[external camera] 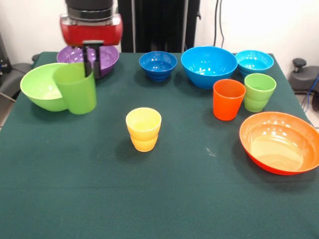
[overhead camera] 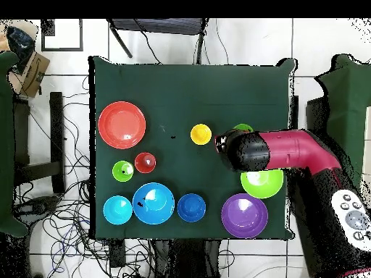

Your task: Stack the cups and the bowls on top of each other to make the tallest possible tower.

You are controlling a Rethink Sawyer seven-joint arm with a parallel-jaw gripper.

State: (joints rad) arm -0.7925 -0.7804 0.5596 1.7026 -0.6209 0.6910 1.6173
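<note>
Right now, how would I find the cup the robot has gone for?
Find the red and black end effector at the table's left rear in the front view. Below it hangs the green cup, in its grip, in front of the lime green bowl. It is the tall, plain-sided cup; the light green cup far right is shorter, with a stepped waist.

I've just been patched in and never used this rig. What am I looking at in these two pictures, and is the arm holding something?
One red and black robot arm works at a green-clothed table. One camera faces it across the table; the other looks straight down. Its gripper reaches into the tall plain green plastic cup, beside the lime green plastic bowl; it is holding the cup up off the table. Loose on the cloth: a purple bowl, three blue bowls, an orange bowl, and yellow, orange and light green cups. Nothing is stacked yet.
</note>
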